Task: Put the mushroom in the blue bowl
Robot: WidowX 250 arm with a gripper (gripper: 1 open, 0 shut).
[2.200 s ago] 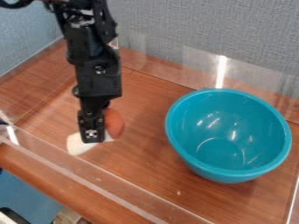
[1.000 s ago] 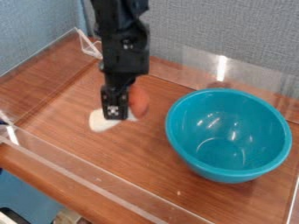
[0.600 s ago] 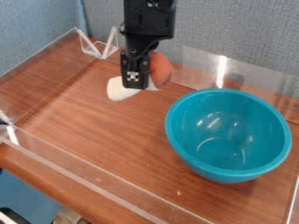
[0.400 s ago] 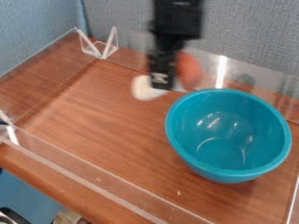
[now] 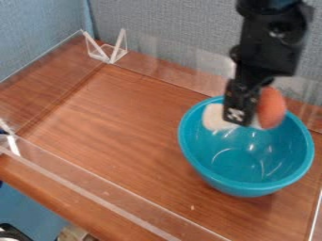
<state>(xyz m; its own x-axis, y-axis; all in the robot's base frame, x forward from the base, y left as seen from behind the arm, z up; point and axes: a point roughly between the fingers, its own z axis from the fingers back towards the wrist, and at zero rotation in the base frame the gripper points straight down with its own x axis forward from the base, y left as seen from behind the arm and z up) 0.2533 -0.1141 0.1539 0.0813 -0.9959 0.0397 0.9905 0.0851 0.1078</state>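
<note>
The gripper (image 5: pixel 248 106) pointed down and was shut tight on the mushroom (image 5: pixel 265 107). The red cap stuck out at the gripper's 3 o'clock side, and a bit of the pale stem showed at its 9 o'clock side. The mushroom was up in the air, not touching anything. It hung over the bowl (image 5: pixel 221 165), above the bowl's rim near 12 o'clock. The black arm (image 5: pixel 270 38) went up from the gripper and out of the top of the picture.

The bowl was blue, round and shiny inside. It sat on the brown wood table (image 5: pixel 101 118), toward the 4 o'clock part of the picture. A low clear wall (image 5: pixel 75 193) ran around the table. A small white wire stand (image 5: pixel 105 44) stood far off at 11 o'clock, by the back wall.
</note>
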